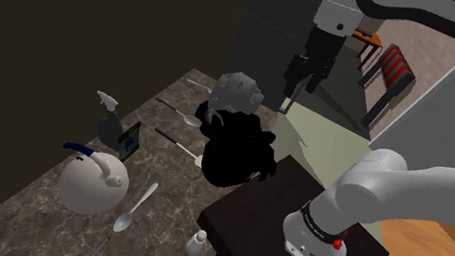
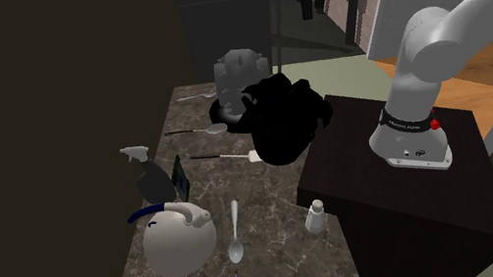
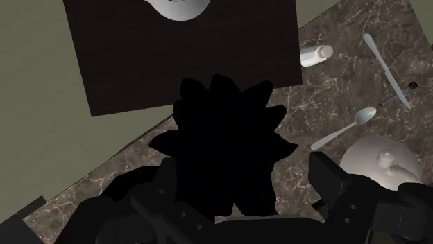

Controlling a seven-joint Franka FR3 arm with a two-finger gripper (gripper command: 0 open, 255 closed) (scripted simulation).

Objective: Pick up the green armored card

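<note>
The card (image 1: 130,140), upright on the worktop (image 1: 38,214), looks thin, stiff, light; the spread tool (image 1: 297,90) should pinch its top edge.

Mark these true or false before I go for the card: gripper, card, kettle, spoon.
1. The gripper holds the card. False: it hangs open high over the black spiky object, and the card is down on the counter.
2. The card stands on edge beside the spray bottle. True.
3. A spoon lies between the kettle and the small white bottle. True.
4. The kettle sits on the dark stand. False: it sits on the marble counter.
</note>
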